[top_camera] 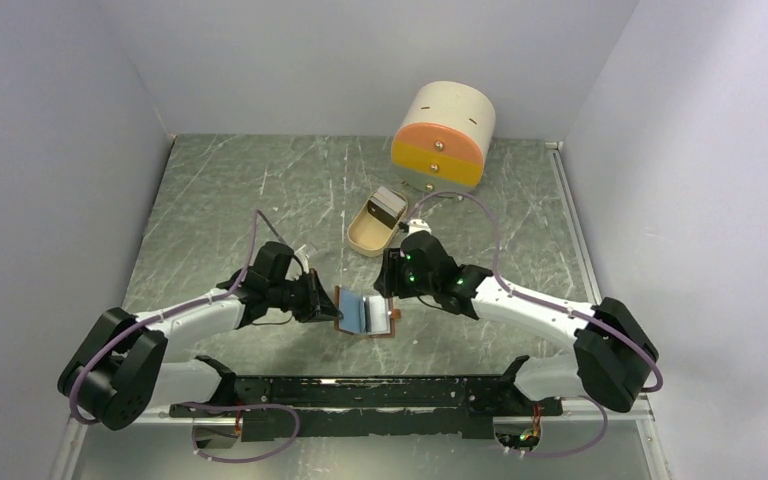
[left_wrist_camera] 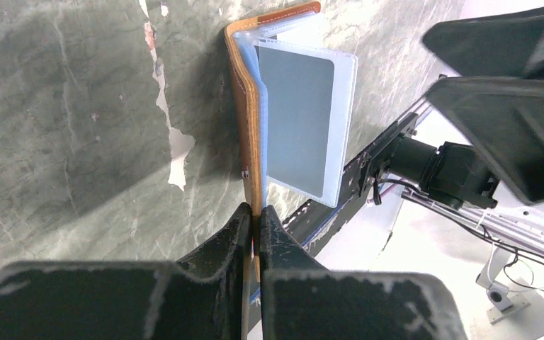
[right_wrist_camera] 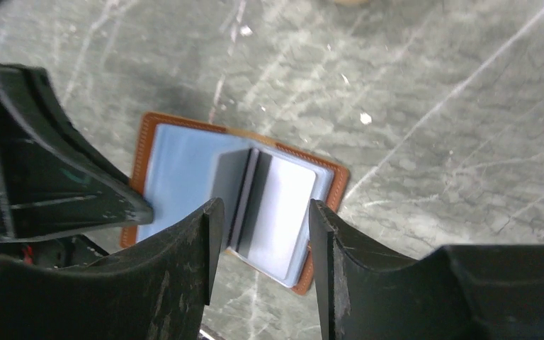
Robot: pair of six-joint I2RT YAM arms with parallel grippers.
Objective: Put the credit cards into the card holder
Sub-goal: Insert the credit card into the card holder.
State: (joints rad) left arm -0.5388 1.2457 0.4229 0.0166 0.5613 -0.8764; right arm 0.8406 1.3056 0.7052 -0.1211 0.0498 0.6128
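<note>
The card holder [top_camera: 365, 313] lies open on the table [top_camera: 210, 200], its leather edge clamped tight in the left pincer [left_wrist_camera: 257, 214], with a grey card [right_wrist_camera: 283, 205] in a clear sleeve. The right pincer [right_wrist_camera: 264, 209] hangs directly above the card holder, jaws apart and empty (forearm slanting down from the right). What looks like another card lies in the tray [top_camera: 360, 240] beyond the card holder, nearer the right arm.

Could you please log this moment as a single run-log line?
left gripper: shut on holder edge | right gripper: open over holder | card: in holder
</note>
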